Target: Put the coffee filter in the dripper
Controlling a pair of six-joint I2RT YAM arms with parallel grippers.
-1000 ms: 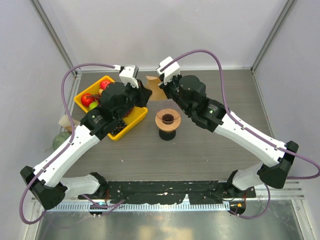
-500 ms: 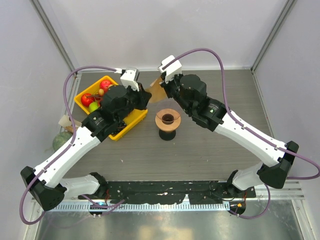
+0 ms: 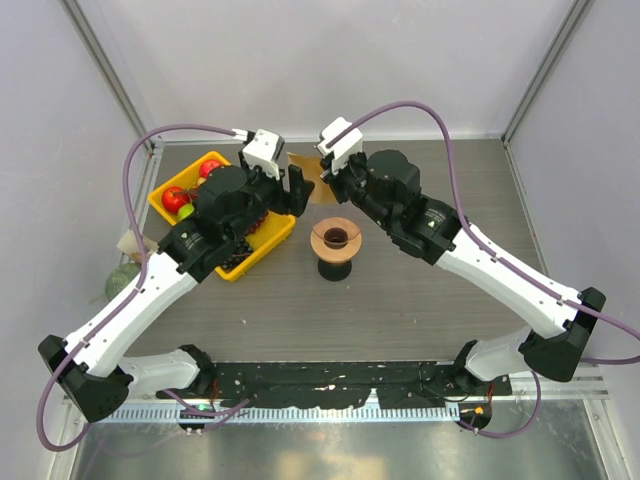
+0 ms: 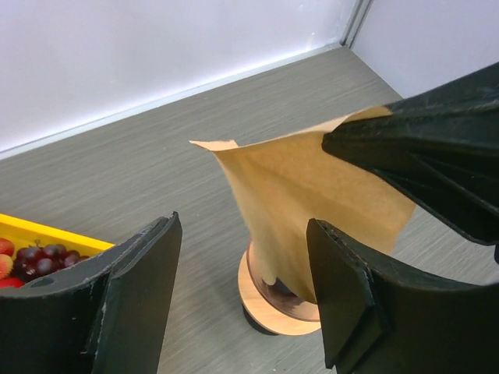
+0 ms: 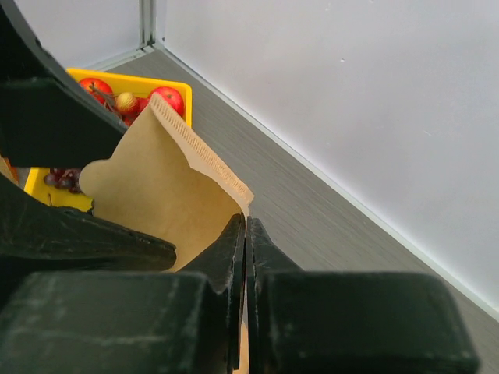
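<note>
The coffee filter (image 4: 312, 206), a tan paper cone, hangs in the air behind the dripper (image 4: 269, 302); the dripper's wood ring and black base show below it. My right gripper (image 5: 246, 227) is shut on the filter's (image 5: 152, 183) seamed edge. My left gripper (image 4: 243, 227) stands open, its fingers (image 4: 136, 292) on either side of the filter's lower part and clear of it. From above, the filter (image 3: 304, 166) sits between the left gripper (image 3: 292, 188) and right gripper (image 3: 328, 180), behind the dripper (image 3: 335, 240) standing on its black base.
A yellow tray (image 3: 258, 252) of fruit lies left of the dripper, partly under my left arm. A green round object (image 3: 122, 280) and a tan bundle (image 3: 130, 243) sit past the table's left edge. The back wall is close behind both grippers.
My left gripper has gone from shut to open and let go of the filter. The right gripper keeps its hold, and both wrists shifted slightly.
</note>
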